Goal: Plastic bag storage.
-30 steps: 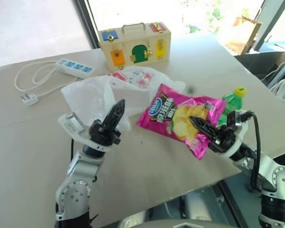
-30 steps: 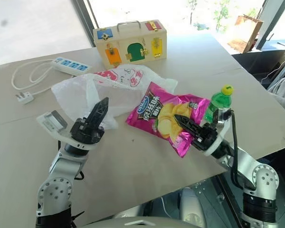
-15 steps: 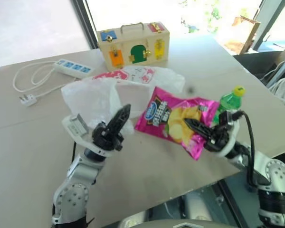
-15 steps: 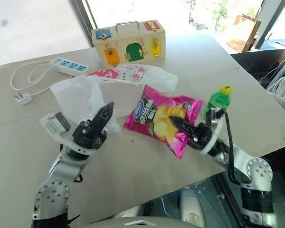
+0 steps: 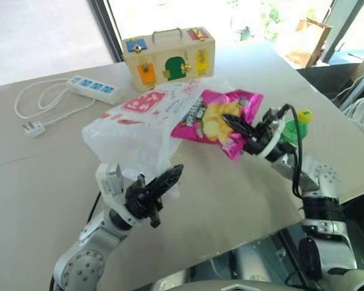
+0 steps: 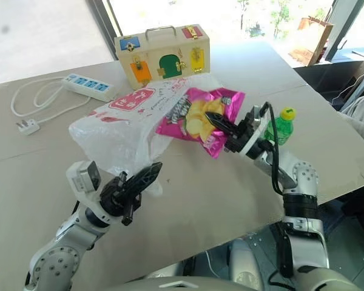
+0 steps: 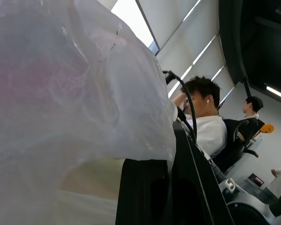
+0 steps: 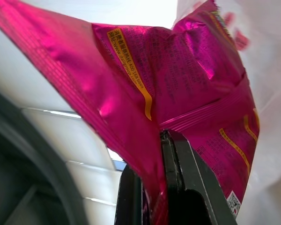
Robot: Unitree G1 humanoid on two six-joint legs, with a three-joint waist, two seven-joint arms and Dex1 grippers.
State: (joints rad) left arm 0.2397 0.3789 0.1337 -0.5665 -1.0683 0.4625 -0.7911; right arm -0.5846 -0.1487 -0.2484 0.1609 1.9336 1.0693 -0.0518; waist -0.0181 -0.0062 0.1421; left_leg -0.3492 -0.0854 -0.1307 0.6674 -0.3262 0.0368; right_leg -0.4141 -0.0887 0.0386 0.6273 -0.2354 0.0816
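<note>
The left pincer (image 5: 168,180) pinches one plastic bag (image 5: 139,121), lifted off the counter (image 5: 42,170); the right pincer (image 5: 229,123) grips one chips packet (image 5: 215,112) at its mouth.

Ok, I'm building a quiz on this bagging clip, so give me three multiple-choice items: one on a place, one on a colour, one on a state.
1. Where is the green bottle?
A. beside the right gripper, on the table
B. inside the wooden box
C. on the power strip

2. What colour is the chips packet?
A. blue
B. magenta
C. yellow

3. What is the left gripper doing?
A. standing open above the table
B. shut on the plug
C. shut on an edge of the plastic bag

Answers:
1 A: the bottle stands on the table just behind the right gripper.
2 B: the shiny packet, pinched in the right gripper at the bag's mouth, is magenta.
3 C: in the left wrist view the bag's film is caught between the closed fingers.
</note>
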